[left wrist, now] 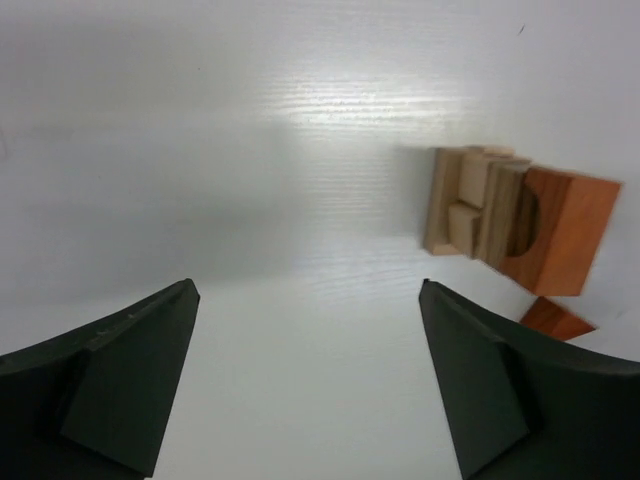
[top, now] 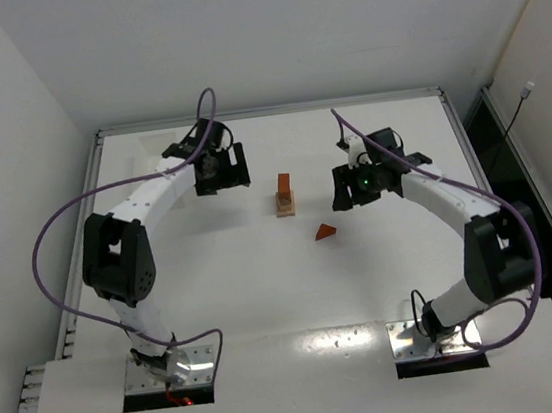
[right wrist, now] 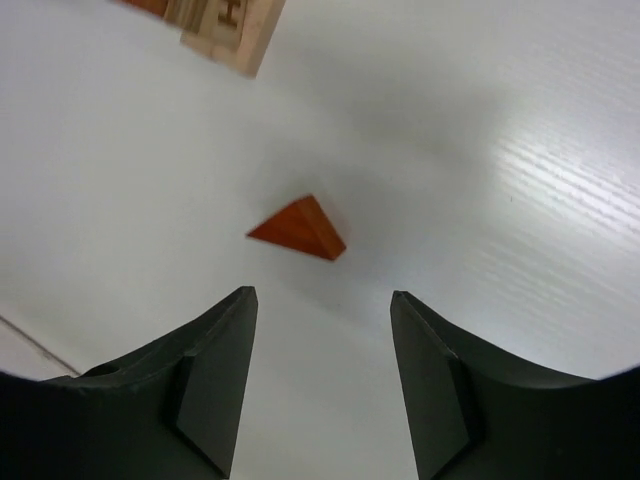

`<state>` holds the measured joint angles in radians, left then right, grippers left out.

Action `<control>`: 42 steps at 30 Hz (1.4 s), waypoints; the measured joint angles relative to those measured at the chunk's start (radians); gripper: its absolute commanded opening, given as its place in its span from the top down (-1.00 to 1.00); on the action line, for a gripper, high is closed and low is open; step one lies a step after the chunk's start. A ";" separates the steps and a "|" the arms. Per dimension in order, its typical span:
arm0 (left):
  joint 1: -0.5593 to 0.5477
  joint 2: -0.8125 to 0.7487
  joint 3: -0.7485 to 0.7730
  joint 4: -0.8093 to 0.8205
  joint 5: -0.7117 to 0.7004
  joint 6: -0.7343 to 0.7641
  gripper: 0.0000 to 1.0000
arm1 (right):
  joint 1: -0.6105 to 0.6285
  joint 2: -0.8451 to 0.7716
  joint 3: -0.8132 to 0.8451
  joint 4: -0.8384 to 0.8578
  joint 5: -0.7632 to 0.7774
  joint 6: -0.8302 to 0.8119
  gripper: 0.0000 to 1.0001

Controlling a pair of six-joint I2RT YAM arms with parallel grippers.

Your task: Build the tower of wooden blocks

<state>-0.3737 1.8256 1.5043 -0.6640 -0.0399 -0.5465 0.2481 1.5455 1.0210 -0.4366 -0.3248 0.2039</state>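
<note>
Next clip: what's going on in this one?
Two arms are working on a small wood block tower standing mid-table. Neither holds anything. The left gripper is open off to the tower's left. The right gripper is open, and a loose reddish-brown wedge lies on the table just ahead of its fingers. That wedge is probably the next piece to pick up.

Tower (top: 284, 195) — bare matt wood; table (top: 267, 298) — glossy white, faint grain.

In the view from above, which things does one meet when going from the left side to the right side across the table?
Left hand → tower → reddish-brown wedge → right hand.
</note>
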 measured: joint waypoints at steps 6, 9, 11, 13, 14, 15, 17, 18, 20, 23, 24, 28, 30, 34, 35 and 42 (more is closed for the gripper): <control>0.039 -0.098 -0.051 0.018 0.019 0.020 -1.00 | 0.026 -0.126 -0.116 -0.062 -0.016 -0.128 -0.29; 0.057 -0.111 -0.075 0.020 0.047 0.042 -1.00 | 0.049 -0.125 -0.126 -0.095 -0.047 -0.230 -0.47; 0.072 -0.116 -0.092 0.020 0.072 0.053 -1.00 | 0.062 -0.121 -0.122 -0.119 -0.081 -0.319 -0.50; 0.090 -0.122 -0.110 0.020 0.102 0.065 -1.00 | 0.069 -0.095 -0.102 -0.151 -0.108 -0.407 -0.56; 0.099 -0.127 -0.119 0.020 0.115 0.069 -1.00 | 0.071 -0.070 -0.082 -0.168 -0.121 -0.455 -0.56; 0.109 -0.130 -0.125 0.018 0.125 0.072 -1.00 | 0.071 -0.041 -0.060 -0.184 -0.130 -0.502 -0.56; 0.130 -0.138 -0.135 0.016 0.145 0.076 -1.00 | 0.071 0.031 0.003 -0.228 -0.140 -0.584 -0.56; 0.138 -0.139 -0.136 0.014 0.152 0.076 -1.00 | 0.070 0.065 0.031 -0.240 -0.142 -0.616 -0.56; 0.154 -0.143 -0.136 0.017 0.165 0.083 -1.00 | 0.071 0.129 0.086 -0.268 -0.140 -0.679 -0.56; 0.169 -0.149 -0.136 0.018 0.184 0.090 -1.00 | 0.071 0.222 0.177 -0.330 -0.132 -0.775 -0.56; 0.173 -0.150 -0.136 0.019 0.191 0.091 -1.00 | 0.070 0.249 0.203 -0.347 -0.129 -0.805 -0.53; 0.180 -0.150 -0.136 0.018 0.208 0.093 -1.00 | 0.070 0.327 0.261 -0.397 -0.109 -0.905 -0.45; 0.185 -0.150 -0.136 0.019 0.212 0.094 -1.00 | 0.070 0.341 0.262 -0.420 -0.095 -0.940 -0.37; 0.198 -0.147 -0.132 0.017 0.219 0.094 -1.00 | 0.071 0.354 0.261 -0.440 -0.086 -0.974 -0.35; 0.200 -0.143 -0.126 0.014 0.220 0.094 -1.00 | 0.072 0.354 0.258 -0.436 -0.085 -0.980 -0.35; 0.211 -0.093 -0.087 0.023 0.233 0.094 -1.00 | 0.098 0.354 0.212 -0.370 -0.059 -0.975 -0.21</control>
<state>-0.1627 1.7329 1.4174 -0.6411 0.1936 -0.4526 0.3466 1.8992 1.2331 -0.8070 -0.3836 -0.7708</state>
